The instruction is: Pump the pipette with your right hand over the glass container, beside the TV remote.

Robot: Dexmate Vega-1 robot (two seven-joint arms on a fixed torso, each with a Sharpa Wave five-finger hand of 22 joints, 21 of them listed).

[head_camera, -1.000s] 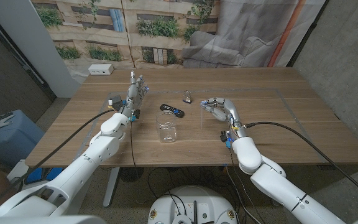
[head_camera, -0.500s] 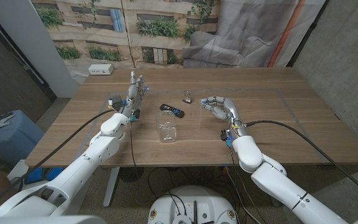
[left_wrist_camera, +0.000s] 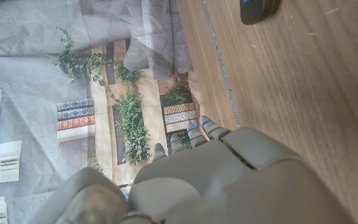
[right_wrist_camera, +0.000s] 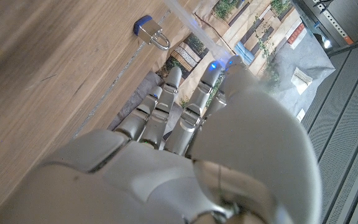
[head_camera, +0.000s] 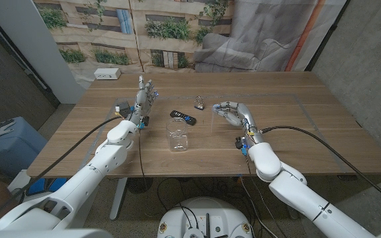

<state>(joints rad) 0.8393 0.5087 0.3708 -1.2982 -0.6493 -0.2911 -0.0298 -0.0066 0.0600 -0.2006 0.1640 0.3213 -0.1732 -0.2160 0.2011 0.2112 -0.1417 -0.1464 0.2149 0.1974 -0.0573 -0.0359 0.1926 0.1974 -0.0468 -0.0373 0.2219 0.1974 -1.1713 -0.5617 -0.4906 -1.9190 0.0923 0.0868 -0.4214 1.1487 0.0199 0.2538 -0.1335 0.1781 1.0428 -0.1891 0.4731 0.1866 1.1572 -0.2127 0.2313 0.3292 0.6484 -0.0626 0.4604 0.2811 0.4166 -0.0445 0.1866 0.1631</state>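
right robot hand (head_camera: pixel 232 113) edged inward, wooden table (head_camera: pixel 290 119), plant-print backdrop (head_camera: pixel 170 30)

Glass containers: one glass container (head_camera: pixel 178 140)
TV remotes: one TV remote (head_camera: pixel 183 117)
Padlocks: one padlock (head_camera: pixel 199 102)
White boxes: one white box (head_camera: pixel 107 74)
Pipettes: one pipette (right_wrist_camera: pixel 188 22), in the right hand (head_camera: pixel 234 114)
Hands: two, with the left hand (head_camera: pixel 145 96)

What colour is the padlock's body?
Silver, with a blue base and a silver shackle; the padlock shows best in the right wrist view.
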